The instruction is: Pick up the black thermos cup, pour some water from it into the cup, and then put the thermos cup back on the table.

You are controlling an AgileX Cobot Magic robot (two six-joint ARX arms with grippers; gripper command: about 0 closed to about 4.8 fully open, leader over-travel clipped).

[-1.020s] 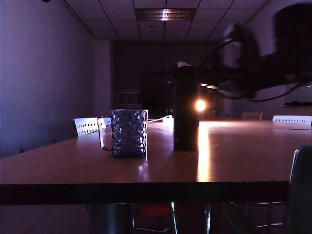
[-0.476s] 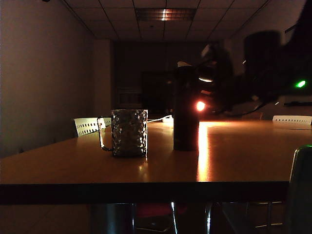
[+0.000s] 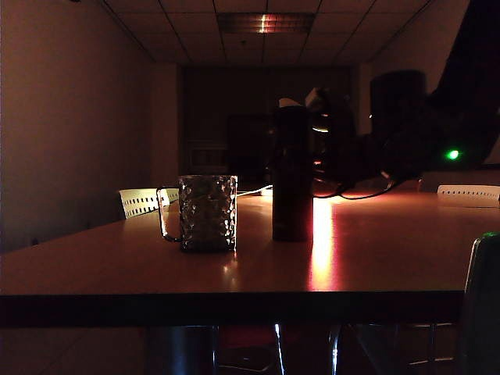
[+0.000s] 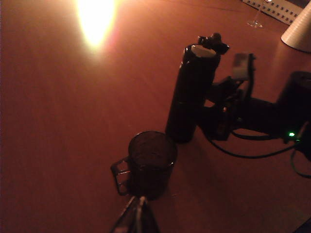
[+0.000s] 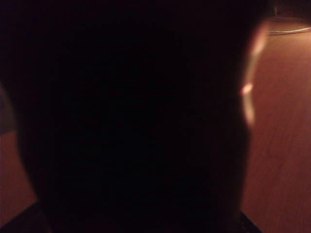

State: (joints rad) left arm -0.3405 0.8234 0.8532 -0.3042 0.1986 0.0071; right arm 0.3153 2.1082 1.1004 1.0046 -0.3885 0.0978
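Currently the tall matte black thermos cup [image 3: 292, 173] is seen standing upright on the glossy brown wooden tabletop [image 3: 375, 250], pale spout on top. The short clear dimpled glass mug [image 3: 207, 212] is stood near it on the left in the exterior view, not touching, its thin loop handle turned away from the thermos.

Right gripper [image 4: 216, 104] is placed at the thermos body, about mid-height, reaching in from the right of the exterior view. Its fingers [image 4: 241, 68] are spread wide: one dark finger is seen standing clear of the thermos side in the left wrist view, the other is hidden behind the cylinder. Whether any finger touches the thermos cannot be told; no closed grip is shown. The right wrist view is almost filled by a dark mass [image 5: 136, 116], taken to be the thermos up close, with a strip of tabletop at the edge. A green indicator light [image 3: 452, 155] is lit on the right arm, and a dark cable [image 4: 252, 155] is hung in a loop below it, above the tabletop.

Left gripper [image 4: 137, 218] is held high above the tabletop, well away from the glass mug and outside the exterior view. Only the tips are shown, drawn close together to a narrow point, nothing held between them.

White perforated chair backs [image 3: 144, 201] are visible beyond the far tabletop edge. Room lighting is dim, with a strong orange glare [image 4: 95, 19] reflected on the wood.
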